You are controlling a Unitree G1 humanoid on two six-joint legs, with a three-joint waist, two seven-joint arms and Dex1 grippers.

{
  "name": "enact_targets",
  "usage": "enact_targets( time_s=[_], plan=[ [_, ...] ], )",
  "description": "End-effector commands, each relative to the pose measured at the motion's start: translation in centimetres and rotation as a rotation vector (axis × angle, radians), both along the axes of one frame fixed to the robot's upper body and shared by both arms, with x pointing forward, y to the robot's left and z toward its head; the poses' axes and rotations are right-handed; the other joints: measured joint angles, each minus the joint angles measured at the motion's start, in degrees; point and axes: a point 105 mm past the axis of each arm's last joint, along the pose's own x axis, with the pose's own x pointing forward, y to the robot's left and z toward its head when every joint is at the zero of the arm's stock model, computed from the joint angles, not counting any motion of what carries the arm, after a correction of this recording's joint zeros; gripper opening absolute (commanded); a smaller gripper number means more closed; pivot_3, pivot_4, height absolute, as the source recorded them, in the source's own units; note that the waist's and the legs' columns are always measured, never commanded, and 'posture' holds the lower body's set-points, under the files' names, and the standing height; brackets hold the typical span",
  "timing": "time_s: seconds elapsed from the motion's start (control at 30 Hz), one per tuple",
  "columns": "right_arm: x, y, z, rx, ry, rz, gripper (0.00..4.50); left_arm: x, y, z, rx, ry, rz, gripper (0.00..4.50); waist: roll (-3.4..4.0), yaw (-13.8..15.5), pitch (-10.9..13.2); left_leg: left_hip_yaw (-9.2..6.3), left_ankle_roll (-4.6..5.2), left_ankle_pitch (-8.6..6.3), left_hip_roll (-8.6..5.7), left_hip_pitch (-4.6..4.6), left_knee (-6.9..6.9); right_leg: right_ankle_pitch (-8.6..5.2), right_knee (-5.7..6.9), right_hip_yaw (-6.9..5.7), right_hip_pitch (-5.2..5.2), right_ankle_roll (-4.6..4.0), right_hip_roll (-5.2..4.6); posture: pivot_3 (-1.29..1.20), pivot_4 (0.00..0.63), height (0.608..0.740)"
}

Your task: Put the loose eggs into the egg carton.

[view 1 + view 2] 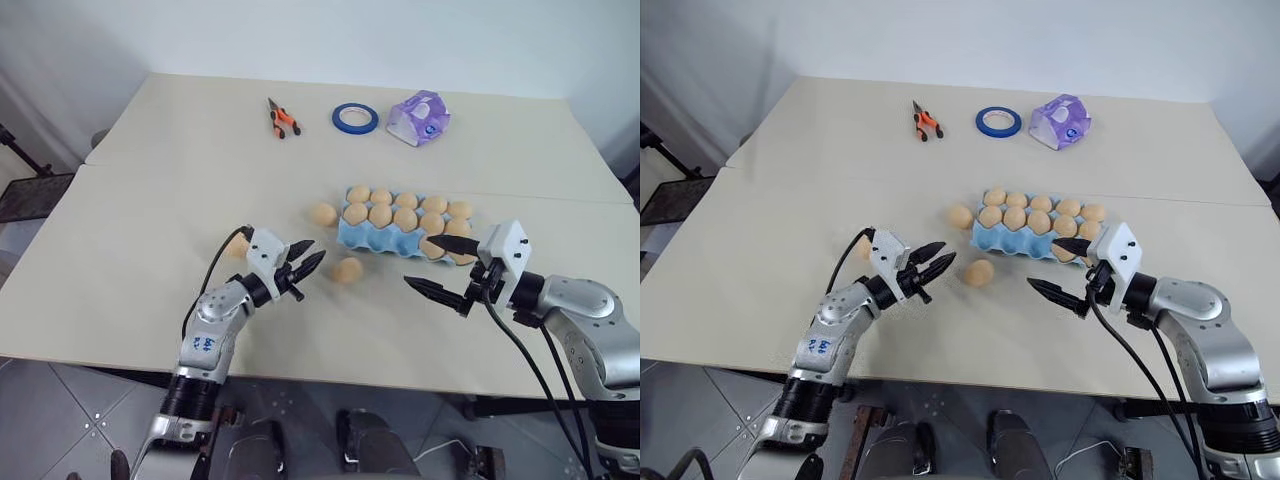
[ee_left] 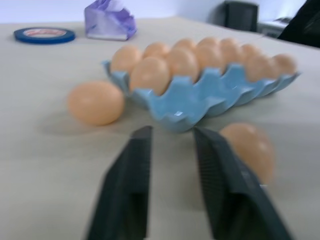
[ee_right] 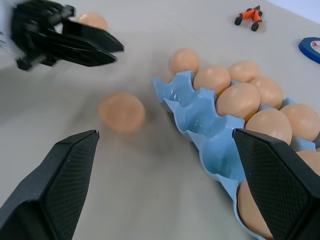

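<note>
Head views: egg carton (image 1: 400, 232) sits mid-surface, light blue, nearly full. Its near row has empty cups at the end closest to the left hand (image 1: 300, 266). Three loose eggs: one (image 1: 348, 269) just in front of the carton's near edge, one (image 1: 323, 214) touching or just beside the carton's left end, and one (image 1: 237, 244) half hidden behind the left hand. Pliers (image 1: 283, 118), blue tape ring (image 1: 355, 117) and purple packet (image 1: 419, 118) lie far back, well apart from the work.

Left hand: fingers parted a little, empty, pointing roughly level toward the egg in front of the carton, with a gap remaining. Right hand (image 1: 438, 268) is spread wide, empty, hovering beside the carton's right end.

Left wrist view: two black fingers (image 2: 131, 185) with a narrow gap between them. The target egg (image 2: 249, 150) sits off to one side of the fingers, not between them. Empty blue cups lie right beyond.

Right wrist view: fingers (image 3: 60, 175) wide apart, nothing between them. It looks across the near egg (image 3: 121, 111) and the empty cups.

My read: the step is sending the near egg over with the left hand for the open right hand to grasp. To grasp it well, keep the right hand open wider than the egg, shift sideways until the egg is centred between the fingers, and close gently at its widest girth. A smooth oval rolls or squirts out if pinched off-centre. Keep the right hand clear of the carton.
</note>
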Motion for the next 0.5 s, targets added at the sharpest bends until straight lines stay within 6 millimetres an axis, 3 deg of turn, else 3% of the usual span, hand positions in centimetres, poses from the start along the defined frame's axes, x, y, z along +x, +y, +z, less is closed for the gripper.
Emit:
enact_targets(
  time_s=[0.03,0.13,0.17,0.33,0.5],
  plan=[
    [-0.4,0.0,1.2,0.004,-0.058,0.000,4.50,-2.2,-1.2,1.7,-0.007,-0.031,-0.101,2.79,0.01,0.05,0.00,0.00,-0.01,0.01,0.01,0.02,0.00,0.00,0.01,-0.01,0.01,0.00,0.01,0.00,0.150,0.740],
    [-0.4,0.0,1.1,0.007,-0.054,-0.005,4.50,-3.4,-1.8,2.3,0.009,-0.046,-0.162,3.66,0.01,0.05,0.00,-0.01,-0.02,0.02,0.00,0.03,0.04,0.00,0.04,0.00,0.01,-0.01,0.00,0.00,0.150,0.740],
    [-0.5,0.0,1.0,0.005,-0.048,-0.003,4.50,-2.9,-2.6,2.0,0.030,-0.050,-0.161,3.80,0.01,0.04,0.00,-0.01,-0.01,0.02,-0.01,0.04,0.04,0.00,0.04,0.00,0.03,-0.01,-0.01,0.00,0.150,0.740],
    [-1.2,-0.8,0.2,-0.031,-0.019,0.008,4.50,-1.9,-5.8,0.8,0.063,-0.052,-0.211,3.85,0.02,0.24,0.00,-0.04,0.09,0.03,-0.14,0.16,0.05,0.01,-0.09,0.03,0.23,-0.01,-0.11,0.00,0.150,0.740],
    [-2.8,-1.9,-0.6,-0.064,0.028,0.010,4.50,-2.5,-7.5,-0.2,0.081,-0.049,-0.289,3.85,0.03,0.01,-0.01,0.02,0.16,-0.11,-0.08,0.12,0.02,0.03,-0.20,0.08,0.23,0.06,-0.05,0.00,0.150,0.740]
  ],
)
